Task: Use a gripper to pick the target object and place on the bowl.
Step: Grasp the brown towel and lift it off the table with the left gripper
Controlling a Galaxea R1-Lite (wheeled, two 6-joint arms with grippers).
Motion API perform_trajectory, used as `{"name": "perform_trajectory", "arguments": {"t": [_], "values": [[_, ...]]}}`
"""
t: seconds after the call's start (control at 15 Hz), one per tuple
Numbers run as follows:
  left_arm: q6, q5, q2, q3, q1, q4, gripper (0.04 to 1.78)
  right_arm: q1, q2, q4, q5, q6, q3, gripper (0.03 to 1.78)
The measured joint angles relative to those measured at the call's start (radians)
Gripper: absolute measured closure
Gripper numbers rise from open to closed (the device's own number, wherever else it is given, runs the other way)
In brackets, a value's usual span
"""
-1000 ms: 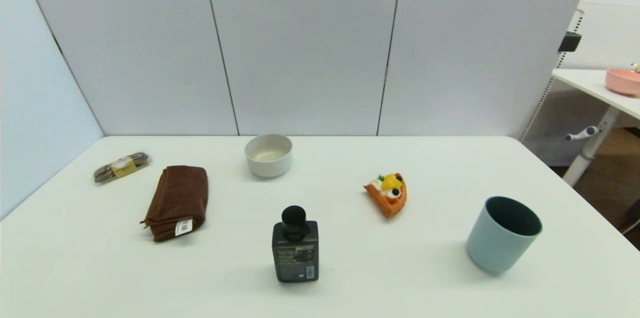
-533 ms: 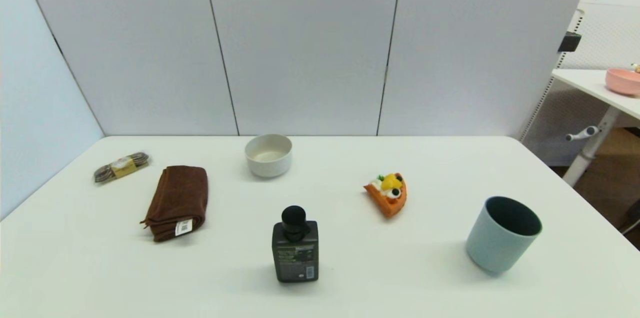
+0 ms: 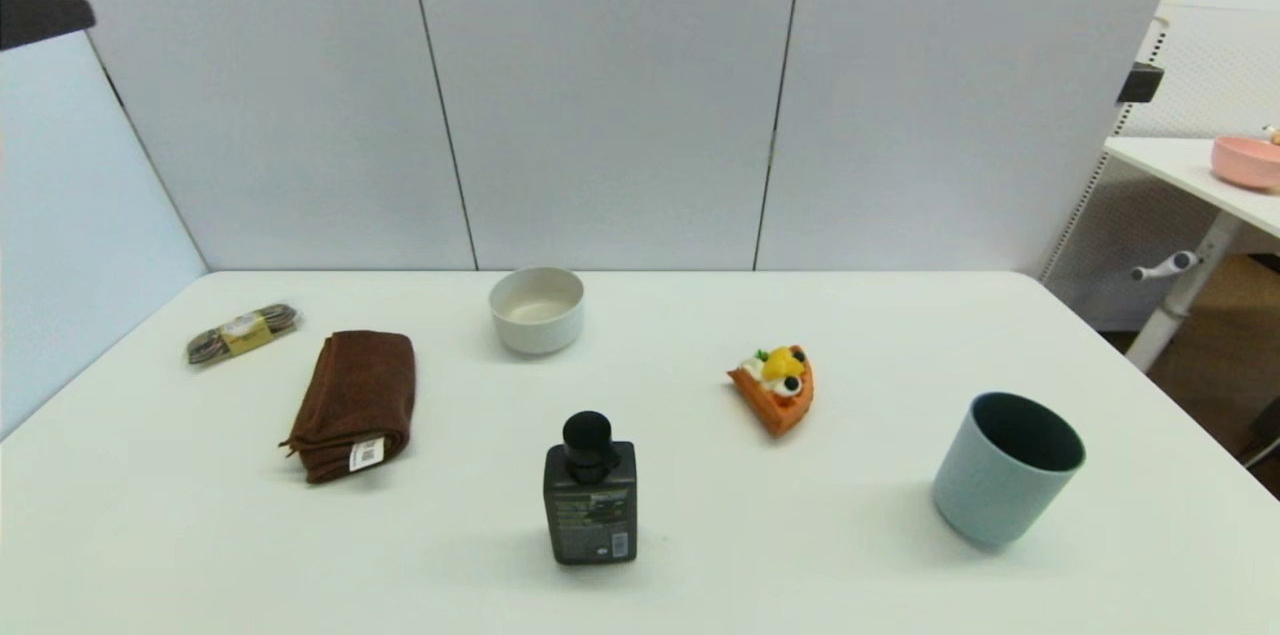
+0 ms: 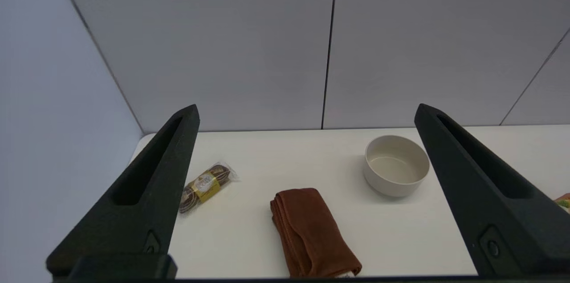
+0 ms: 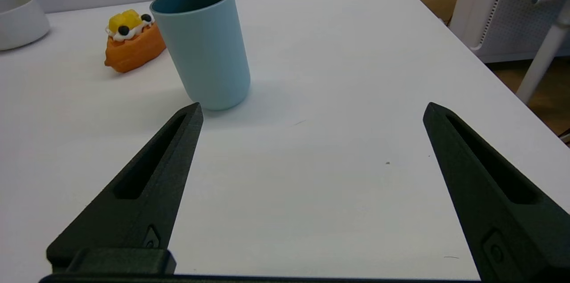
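The folded brown towel (image 3: 352, 404) lies on the left of the bench (image 3: 700, 535), the off-white bowl (image 3: 537, 309) just beyond it to the right. The left claw (image 4: 305, 111), spread wide, should descend over the towel's middle, straddling its width. The right claw (image 5: 311, 111), also wide, idles near the blue cup (image 5: 202, 47). Only the head view shows the barcode tag (image 3: 367, 453).

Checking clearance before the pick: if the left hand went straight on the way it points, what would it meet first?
Probably the white back wall, straight ahead between the open left hand's fingers; the bowl sits off to one side. Depth is unclear.
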Motion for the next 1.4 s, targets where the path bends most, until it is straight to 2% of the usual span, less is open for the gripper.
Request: {"name": "perform_trajectory", "arguments": {"t": [0.2,0.33,0.47,0.6,0.73,1.07,1.4], "values": [[-0.036,0.003,0.161,-0.163,-0.052,0.19,0.11,0.0,0.0,0.0,0.0,0.0,0.0,0.1],[-0.127,0.03,0.246,-0.236,-0.103,0.322,0.11,0.0,0.0,0.0,0.0,0.0,0.0,0.1],[-0.257,0.131,0.32,-0.291,-0.164,0.452,0.11,0.0,0.0,0.0,0.0,0.0,0.0,0.1],[-0.323,0.249,0.381,-0.312,-0.19,0.587,0.11,0.0,0.0,0.0,0.0,0.0,0.0,0.1],[-0.33,0.276,0.429,-0.309,-0.191,0.666,0.11,0.0,0.0,0.0,0.0,0.0,0.0,0.1],[-0.434,0.283,0.529,-0.234,-0.178,0.642,0.11,0.0,0.0,0.0,0.0,0.0,0.0,0.1],[-0.465,0.271,0.605,-0.061,-0.179,0.378,0.11,0.0,0.0,0.0,0.0,0.0,0.0,0.1]]}}
